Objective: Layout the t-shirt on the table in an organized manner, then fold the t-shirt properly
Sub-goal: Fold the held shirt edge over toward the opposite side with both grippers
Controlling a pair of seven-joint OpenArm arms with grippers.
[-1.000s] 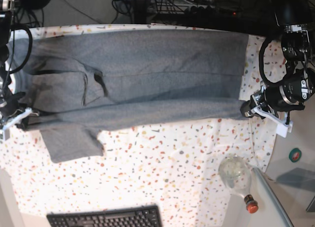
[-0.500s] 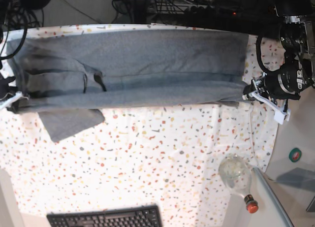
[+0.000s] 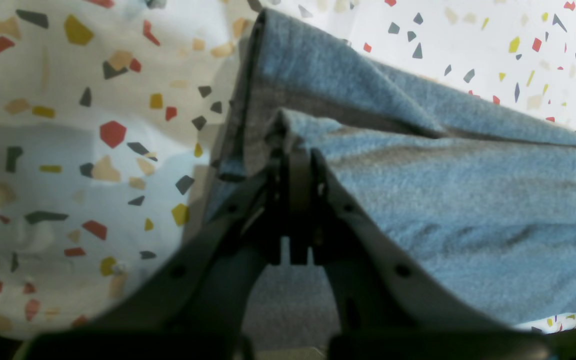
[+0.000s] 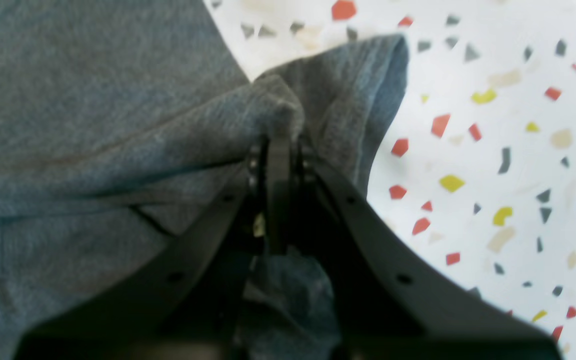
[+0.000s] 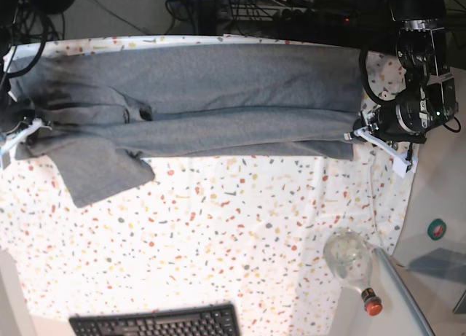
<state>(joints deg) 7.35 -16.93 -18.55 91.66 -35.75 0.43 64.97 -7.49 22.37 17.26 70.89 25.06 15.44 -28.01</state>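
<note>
Left wrist: left claw [image 3: 295,150] pinching a doubled hem edge of the heather-grey t-shirt [image 3: 443,200], folds lying over the flecked bench [image 3: 68,150]. Right wrist: right claw [image 4: 278,135] pressing together on a bunched ridge of cloth, darker here, sleeve edge curling beside it. Base: stretching as a long band across the far part of the bench, lengthwise fold showing, one sleeve [image 5: 102,174] splaying toward the near side.

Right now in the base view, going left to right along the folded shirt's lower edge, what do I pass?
Right end effector shut on the t-shirt's corner → loose sleeve → t-shirt body → left end effector shut on the opposite corner → bare strip of table.
</note>
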